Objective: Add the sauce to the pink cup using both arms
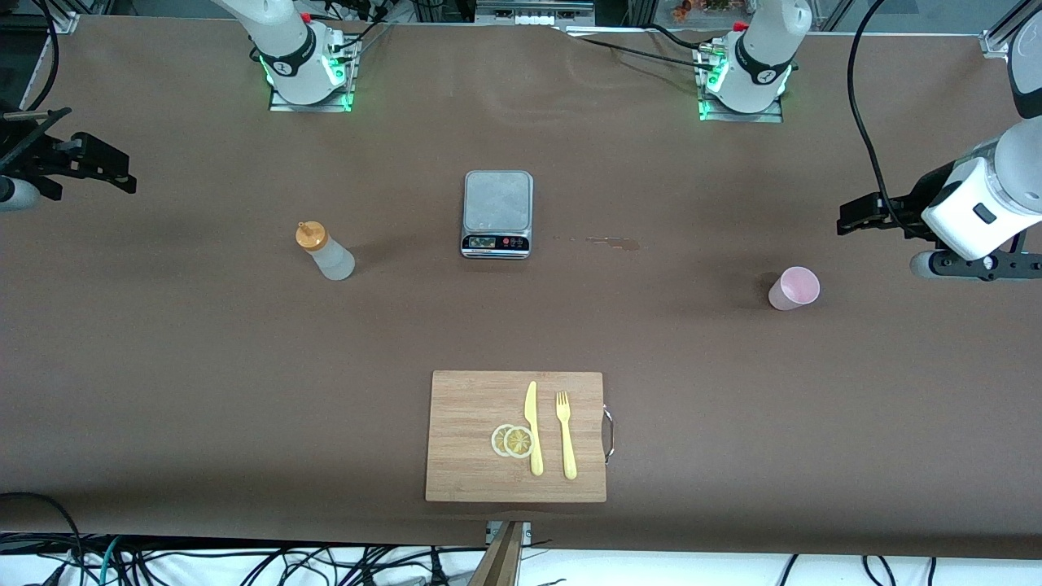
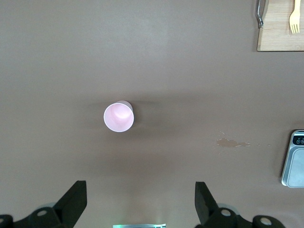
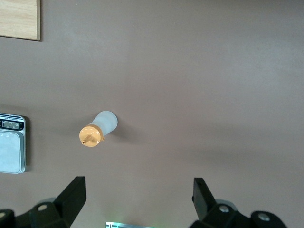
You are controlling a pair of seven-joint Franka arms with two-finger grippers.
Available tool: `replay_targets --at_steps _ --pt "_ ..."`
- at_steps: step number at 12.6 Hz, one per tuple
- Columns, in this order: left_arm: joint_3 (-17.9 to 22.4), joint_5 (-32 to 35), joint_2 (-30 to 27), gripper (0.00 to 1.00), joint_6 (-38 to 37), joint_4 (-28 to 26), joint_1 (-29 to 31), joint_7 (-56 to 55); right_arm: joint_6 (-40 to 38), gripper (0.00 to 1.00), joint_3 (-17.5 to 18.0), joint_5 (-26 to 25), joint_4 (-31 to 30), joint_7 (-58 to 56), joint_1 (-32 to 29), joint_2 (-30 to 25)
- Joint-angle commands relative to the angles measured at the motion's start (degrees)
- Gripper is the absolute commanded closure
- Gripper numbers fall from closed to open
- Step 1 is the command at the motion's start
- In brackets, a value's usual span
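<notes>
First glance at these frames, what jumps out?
Both arms wait at the table ends, each pincer open in the air: the left pincer above the upright pink cup, the right pincer above the sauce bottle. A kitchen scale sits between them.

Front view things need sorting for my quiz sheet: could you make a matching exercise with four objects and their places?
1. sauce
2. pink cup
3. scale
4. fork

A. on the cutting board
B. toward the left arm's end
C. mid-table, between the arms' bases
D. toward the right arm's end

Pairs: 1-D, 2-B, 3-C, 4-A
</notes>
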Motion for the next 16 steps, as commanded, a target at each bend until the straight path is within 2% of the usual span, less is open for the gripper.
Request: replay_targets --at_steps 1,16 --pt "0.15 1.35 1.88 0.00 -1.56 3.87 -0.47 1.03 -1.03 0.00 0.16 -0.05 0.69 -0.18 0.01 -0.06" --pt "0.85 1.44 3.54 0.00 -1.39 3.61 0.84 1.90 -0.76 0.00 0.24 -0.57 0.87 -0.71 0.18 0.30"
